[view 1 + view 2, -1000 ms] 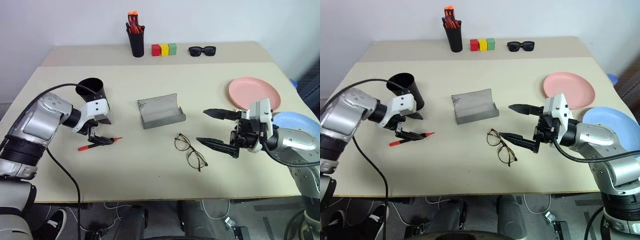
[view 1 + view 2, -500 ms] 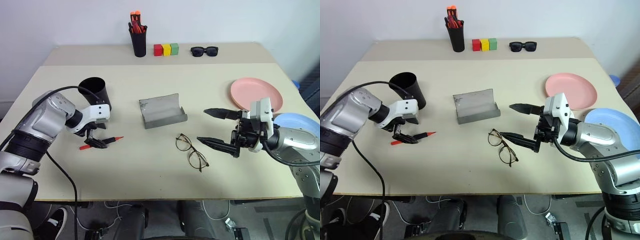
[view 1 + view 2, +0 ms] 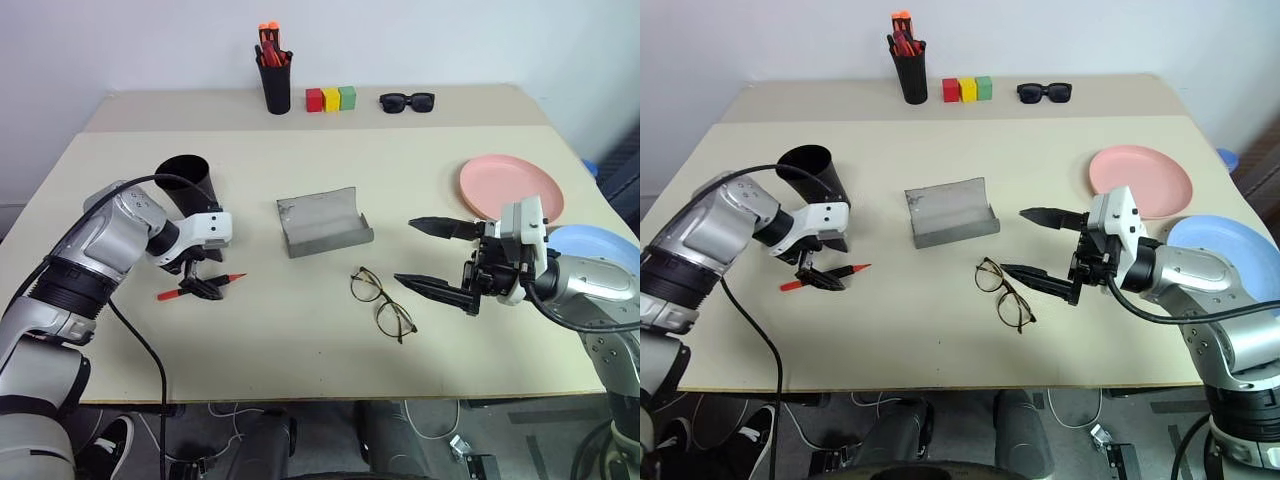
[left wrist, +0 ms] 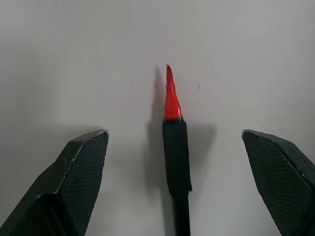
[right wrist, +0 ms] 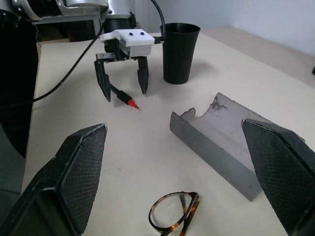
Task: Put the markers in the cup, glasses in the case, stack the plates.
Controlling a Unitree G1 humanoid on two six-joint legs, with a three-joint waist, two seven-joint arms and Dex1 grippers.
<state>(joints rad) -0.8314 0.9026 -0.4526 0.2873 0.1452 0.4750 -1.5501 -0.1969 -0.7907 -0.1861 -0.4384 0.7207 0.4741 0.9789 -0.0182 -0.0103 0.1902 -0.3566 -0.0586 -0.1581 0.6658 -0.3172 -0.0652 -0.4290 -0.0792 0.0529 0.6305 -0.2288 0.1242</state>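
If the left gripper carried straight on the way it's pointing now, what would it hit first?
The marker. The left gripper points steeply down at the table, open, one finger on each side of the marker, which lies flat on the tabletop. Going straight on, the fingers would likely straddle it and touch the table.

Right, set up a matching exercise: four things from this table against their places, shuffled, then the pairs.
Things:
1. marker
2. glasses
3. pink plate
4. cup

Places:
A. far side of the blue plate
B. between the open left tool's fingers
C. beyond the left tool
D. between the case and the table's near edge

Pairs: 1-B, 2-D, 3-A, 4-C
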